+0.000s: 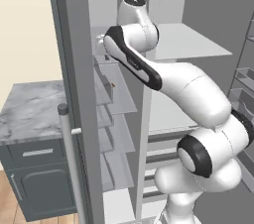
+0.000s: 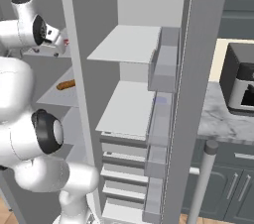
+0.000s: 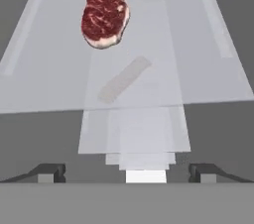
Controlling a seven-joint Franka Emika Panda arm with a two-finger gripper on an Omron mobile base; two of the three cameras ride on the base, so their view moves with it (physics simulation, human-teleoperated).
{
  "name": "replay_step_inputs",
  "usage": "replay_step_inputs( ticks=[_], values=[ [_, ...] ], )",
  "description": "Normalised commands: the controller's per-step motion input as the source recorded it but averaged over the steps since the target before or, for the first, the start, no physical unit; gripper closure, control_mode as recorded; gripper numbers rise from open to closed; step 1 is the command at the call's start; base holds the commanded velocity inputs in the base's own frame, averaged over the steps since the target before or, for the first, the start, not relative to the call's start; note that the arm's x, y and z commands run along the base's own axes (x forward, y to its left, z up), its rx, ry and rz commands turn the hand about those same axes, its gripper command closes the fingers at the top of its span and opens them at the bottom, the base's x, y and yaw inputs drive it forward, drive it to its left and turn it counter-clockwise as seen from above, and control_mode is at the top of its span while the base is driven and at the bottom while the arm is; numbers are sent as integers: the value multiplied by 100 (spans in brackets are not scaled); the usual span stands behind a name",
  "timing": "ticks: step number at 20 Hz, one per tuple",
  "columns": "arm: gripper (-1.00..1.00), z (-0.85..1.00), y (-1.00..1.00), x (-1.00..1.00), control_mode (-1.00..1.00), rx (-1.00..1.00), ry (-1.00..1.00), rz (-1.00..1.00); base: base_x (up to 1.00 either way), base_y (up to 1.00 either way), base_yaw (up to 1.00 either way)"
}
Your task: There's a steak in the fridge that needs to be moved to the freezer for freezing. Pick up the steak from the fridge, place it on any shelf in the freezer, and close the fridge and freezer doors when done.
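steak: The steak (image 3: pixel 104 12) lies flat at the upper left of the hand view, on a pale translucent shelf (image 3: pixel 198 69). It is a two-lobed raw cut, dark red and marbled, with a pale fat rim along its lower edge.

gripper: The gripper (image 3: pixel 127 173) has its two dark fingertips (image 3: pixel 47 173) spread wide at the bottom corners of the hand view, holding nothing. The steak is well apart from them, up and left of the centre line.

arm: In the left base view the Panda arm (image 1: pixel 183 89) reaches from lower right up into the compartment behind the open door (image 1: pixel 74 94) with its grey handle (image 1: pixel 69 158).

other items: A brown oblong thing (image 2: pixel 65 85) lies on a lower shelf at the left of the right base view. I cannot tell what it is.

handling, as a judgement: Likely soft and floppy, moderately light, with a slick wet surface. It would sag if pinched at one tip.

where to hold, as a judgement: Across the narrow waist between the two lobes, fingers closing on the side edges. The thin profile leaves little to clamp above the shelf.

risk, as a judgement: Pads skidding on the fat rim, or pushing the steak along the shelf.
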Motion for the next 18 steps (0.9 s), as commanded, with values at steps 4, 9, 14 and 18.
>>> replay_step_inputs(
  ticks=[4,9,14,18],
  values=[
    [-100,0,-29,-100,-100,0,-1,0,0,0,0],
    [-100,0,-48,-99,-100,0,-1,0,0,0,0],
    [-100,0,-68,-82,-100,-4,0,0,0,0,0],
    [-100,-1,-68,-39,-100,-12,-4,0,0,0,0]
  ],
)
